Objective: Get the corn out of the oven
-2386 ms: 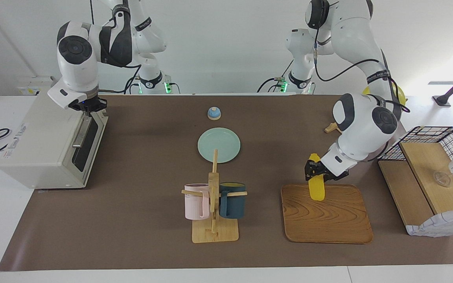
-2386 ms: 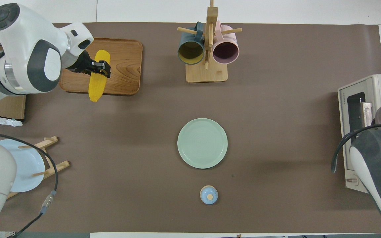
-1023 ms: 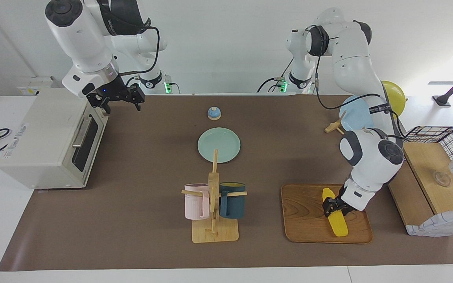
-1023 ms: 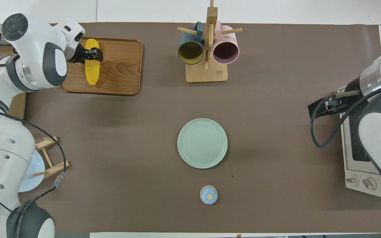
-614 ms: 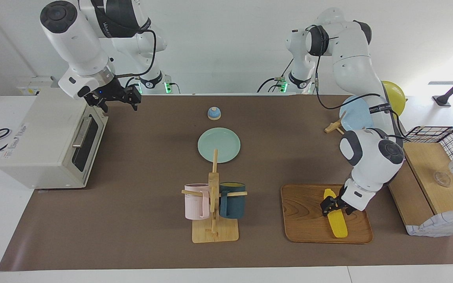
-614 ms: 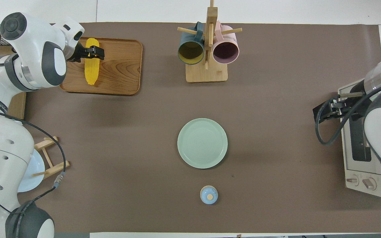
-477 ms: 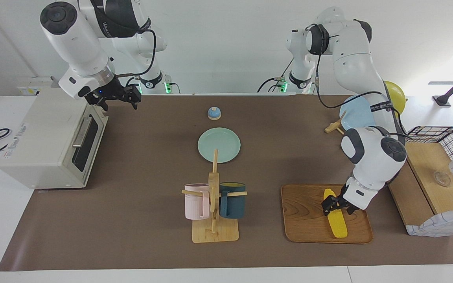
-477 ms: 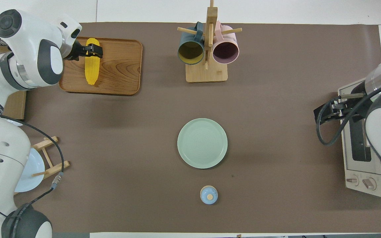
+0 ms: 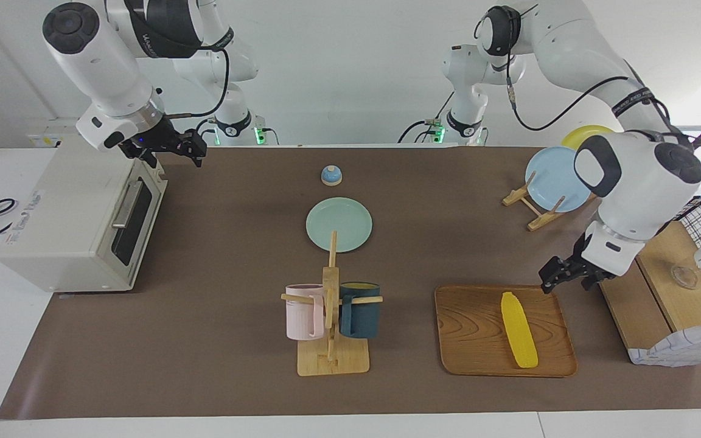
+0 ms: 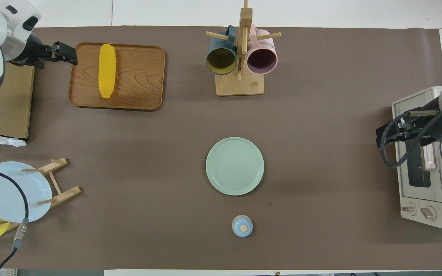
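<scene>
The yellow corn (image 9: 519,328) (image 10: 106,71) lies flat on the wooden tray (image 9: 472,328) (image 10: 140,76), free of any gripper. My left gripper (image 9: 562,278) (image 10: 63,53) hangs open and empty over the mat just off the tray's edge, toward the left arm's end of the table. The off-white oven (image 9: 64,219) (image 10: 424,184) stands at the right arm's end with its dark glass door closed. My right gripper (image 9: 171,151) (image 10: 391,136) is open and empty in the air over the oven's upper front corner.
A green plate (image 9: 338,224) (image 10: 235,166) and a small blue bell (image 9: 331,175) (image 10: 242,225) sit mid-table. A mug rack (image 9: 331,304) (image 10: 240,57) holds two mugs. A blue plate (image 9: 554,179) on a stand and a wooden box (image 9: 667,267) stand at the left arm's end.
My left gripper opened, let go of the corn on the tray, rose and drew back off the tray. My right gripper drifted slightly toward the oven.
</scene>
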Tool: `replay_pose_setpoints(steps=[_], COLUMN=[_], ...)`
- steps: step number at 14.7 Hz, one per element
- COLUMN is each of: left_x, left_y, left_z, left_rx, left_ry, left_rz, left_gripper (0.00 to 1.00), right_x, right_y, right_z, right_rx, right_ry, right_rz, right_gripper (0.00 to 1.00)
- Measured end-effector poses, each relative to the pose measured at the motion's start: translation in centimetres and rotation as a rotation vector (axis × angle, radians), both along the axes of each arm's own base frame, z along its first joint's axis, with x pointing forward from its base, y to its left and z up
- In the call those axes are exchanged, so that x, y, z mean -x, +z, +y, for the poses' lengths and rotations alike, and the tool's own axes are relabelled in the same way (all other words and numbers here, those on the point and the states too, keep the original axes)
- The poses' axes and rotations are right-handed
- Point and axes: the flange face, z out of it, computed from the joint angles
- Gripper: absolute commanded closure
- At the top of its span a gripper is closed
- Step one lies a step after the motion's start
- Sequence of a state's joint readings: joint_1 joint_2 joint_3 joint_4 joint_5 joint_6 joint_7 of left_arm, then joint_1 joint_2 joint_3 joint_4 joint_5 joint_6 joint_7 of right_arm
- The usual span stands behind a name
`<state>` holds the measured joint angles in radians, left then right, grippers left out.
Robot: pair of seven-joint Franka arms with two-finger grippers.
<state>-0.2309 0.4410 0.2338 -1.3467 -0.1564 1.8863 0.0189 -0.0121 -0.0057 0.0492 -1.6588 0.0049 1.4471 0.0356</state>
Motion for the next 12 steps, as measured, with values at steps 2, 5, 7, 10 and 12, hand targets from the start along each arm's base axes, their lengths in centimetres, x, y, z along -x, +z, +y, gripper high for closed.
replay_pose_setpoints(steps=[2,5,7,10,12], left_x=[1.9,4.6,6.5,9.5,11.7], left_y=[3.1,6.9,9.3,12.8,15.2], left_z=[0.6,1.4,2.1,3.0,3.5], left_rx=[-0.008,-0.002,0.002,0.004,0.019], left_ry=[-0.002,0.031,0.055,0.065,0.062], left_rz=[0.033,0.082,0.106,0.139,0.159], left_gripper=[0.00,0.00,0.00,0.00,0.00], right_x=[-0.3,-0.1,0.0,-0.1,-0.1], right_y=[0.4,0.7,0.8,1.3,1.5], right_z=[0.0,0.5,0.6,-1.5,-2.0], right_rx=[-0.001,-0.001,-0.001,-0.002,-0.002], right_ry=[-0.001,0.008,0.010,-0.027,-0.035], right_rz=[-0.030,-0.034,-0.035,-0.044,-0.049], right_gripper=[0.00,0.00,0.00,0.00,0.00])
